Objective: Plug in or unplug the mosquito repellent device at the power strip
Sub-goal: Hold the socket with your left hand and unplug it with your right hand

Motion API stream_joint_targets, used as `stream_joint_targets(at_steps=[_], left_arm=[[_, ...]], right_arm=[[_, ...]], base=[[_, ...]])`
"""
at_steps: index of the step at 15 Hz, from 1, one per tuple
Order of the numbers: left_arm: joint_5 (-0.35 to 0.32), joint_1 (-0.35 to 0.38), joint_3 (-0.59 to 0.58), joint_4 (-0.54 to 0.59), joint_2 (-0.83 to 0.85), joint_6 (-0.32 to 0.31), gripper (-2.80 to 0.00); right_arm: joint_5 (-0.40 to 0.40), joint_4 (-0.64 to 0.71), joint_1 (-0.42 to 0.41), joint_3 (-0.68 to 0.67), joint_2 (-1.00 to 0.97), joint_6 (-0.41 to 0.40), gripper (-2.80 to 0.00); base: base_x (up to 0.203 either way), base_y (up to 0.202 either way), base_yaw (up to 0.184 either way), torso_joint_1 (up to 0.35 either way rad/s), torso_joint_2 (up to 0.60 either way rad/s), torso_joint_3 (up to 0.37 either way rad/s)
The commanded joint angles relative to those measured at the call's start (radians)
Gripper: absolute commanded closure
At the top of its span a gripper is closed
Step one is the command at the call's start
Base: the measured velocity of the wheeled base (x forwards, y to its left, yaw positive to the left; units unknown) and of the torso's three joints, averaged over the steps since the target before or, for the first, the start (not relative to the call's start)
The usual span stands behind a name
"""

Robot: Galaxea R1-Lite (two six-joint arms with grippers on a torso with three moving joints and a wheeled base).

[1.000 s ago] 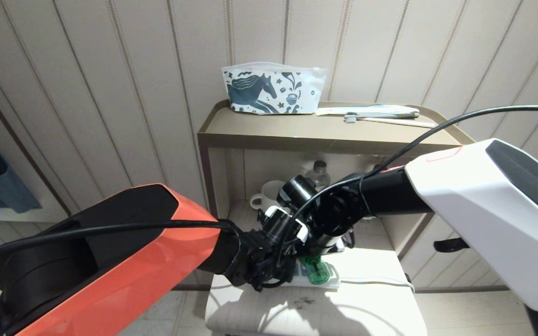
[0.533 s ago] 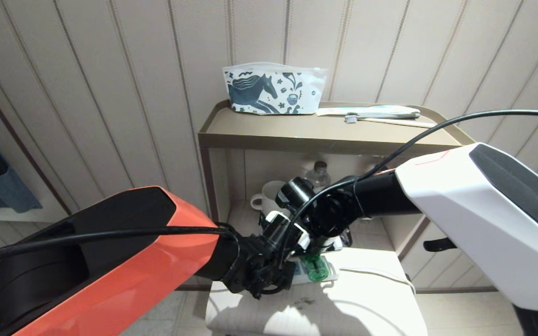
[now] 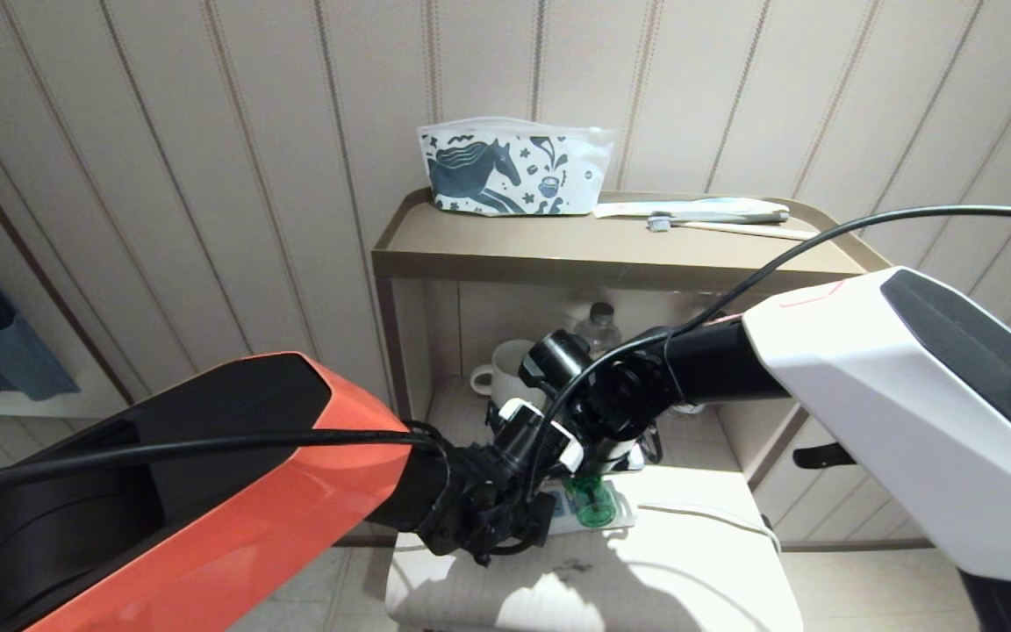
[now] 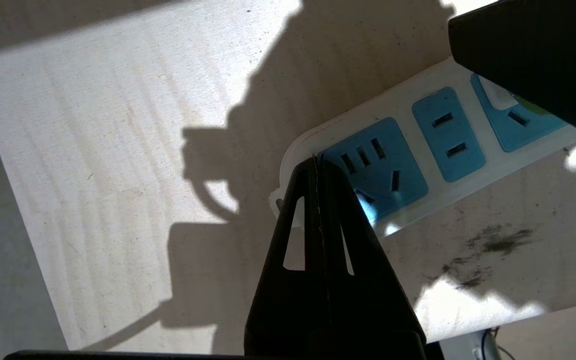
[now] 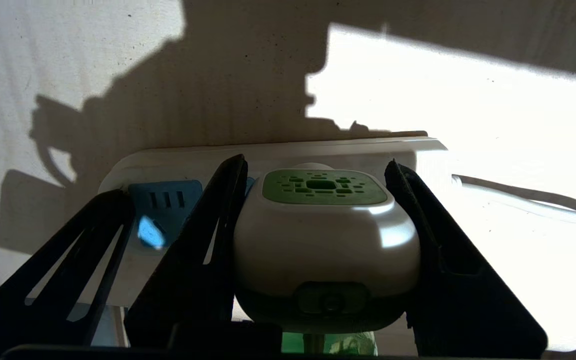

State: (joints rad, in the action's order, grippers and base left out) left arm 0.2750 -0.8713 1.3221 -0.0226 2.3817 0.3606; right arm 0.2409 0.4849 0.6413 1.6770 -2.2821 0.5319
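1. Now, from my remote seat: both arms meet low over the pale table (image 3: pixel 699 562) in front of the tan shelf unit (image 3: pixel 593 250), where the power strip (image 4: pixel 398 165) lies flat.
2. My right hand (image 5: pixel 318 200) is clamped on the mosquito repellent device (image 5: pixel 325 235), one finger on each side of its white head; the green vented top faces the strip's far edge, and the green bottle shows in the head view just above the strip.
3. The device sits over the blue socket panel at the cord end of the strip; whether its prongs are seated, I cannot tell.
4. My left hand (image 4: pixel 316 162) has its fingers pressed together, their tips over the corner of the strip at the opposite end, beside the first blue panel; contact cannot be confirmed.
5. Compared with a second ago, the right arm has drawn slightly back and the green bottle looks a little more upright; the strip has shifted and turned a little, and the left hand has moved slightly nearer the front.
6. A horse-print pouch (image 3: pixel 510 171) stands on top of the shelf unit, and a white mug (image 3: pixel 505 369) sits underneath.
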Motion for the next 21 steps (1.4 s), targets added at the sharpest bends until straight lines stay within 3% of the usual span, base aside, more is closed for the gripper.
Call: stream_joint_targets(at_steps=[1,3,14,21], left_arm=[[0.003,0.0,-0.021,-0.076,0.028,-0.002,0.0],[0.019,0.001,-0.053,-0.135,0.042,-0.023,0.0],[0.023,0.0,-0.064,-0.14,0.039,-0.019,0.0],[0.126,-0.039,-0.212,-0.522,0.078,-0.047,0.0]], right_arm=[[0.0,0.0,0.001,0.006,0.007,0.007,0.0],[0.0,0.0,-0.002,0.022,0.016,0.007,0.0],[0.006,-0.003,-0.008,0.032,-0.007,0.015,0.0],[0.003,-0.005,-0.015,0.038,-0.013,0.037,0.0]], base=[[0.0,0.0,0.0,0.0,0.0,0.0],[0.0,0.0,0.0,0.0,0.0,0.0],[0.0,0.0,0.0,0.0,0.0,0.0],[0.0,0.0,0.0,0.0,0.0,0.0]])
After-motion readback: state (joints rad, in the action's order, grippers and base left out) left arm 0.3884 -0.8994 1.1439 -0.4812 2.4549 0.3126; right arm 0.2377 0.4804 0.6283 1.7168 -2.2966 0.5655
